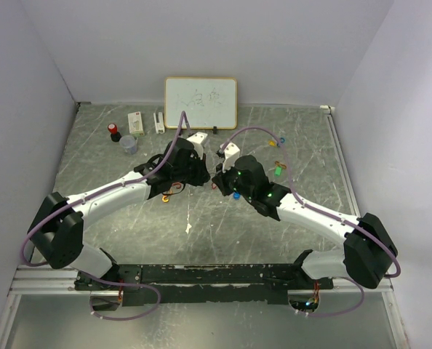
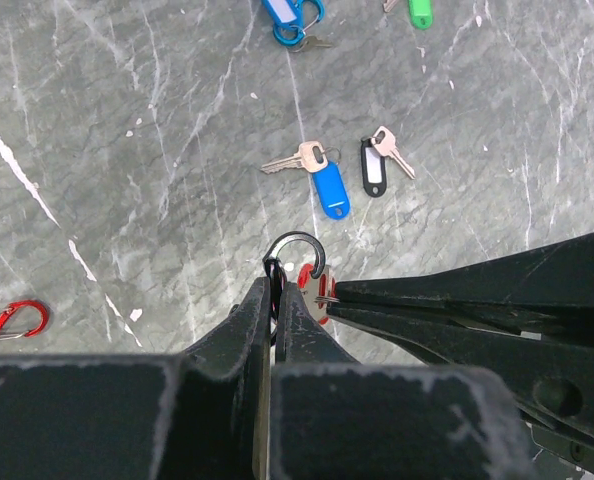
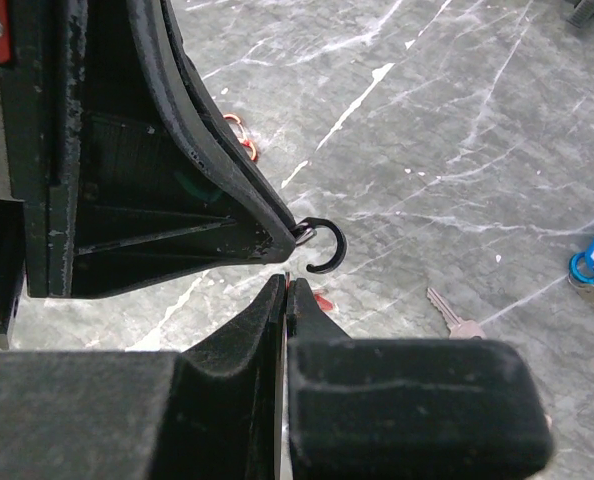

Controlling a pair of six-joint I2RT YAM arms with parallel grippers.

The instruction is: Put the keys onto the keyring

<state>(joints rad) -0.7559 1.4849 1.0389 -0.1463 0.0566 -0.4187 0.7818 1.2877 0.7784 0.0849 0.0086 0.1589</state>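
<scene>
Lining up red tag at ring: slip risk.
Near: left gripper is clenched on the thin black C-shaped wire ring. Right gripper pinches the small flat red plastic tag just beside the ring's open end. Both holds look thin, so a twist could drop either, or the metal loop could ride outside the hook. Farther, on the glossy grey marbled table, blue tag and black tag lie loose with metal keys.

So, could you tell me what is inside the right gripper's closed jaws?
A red key tag peeks out at the right gripper's tips; its body is covered by the closed jaws.
</scene>
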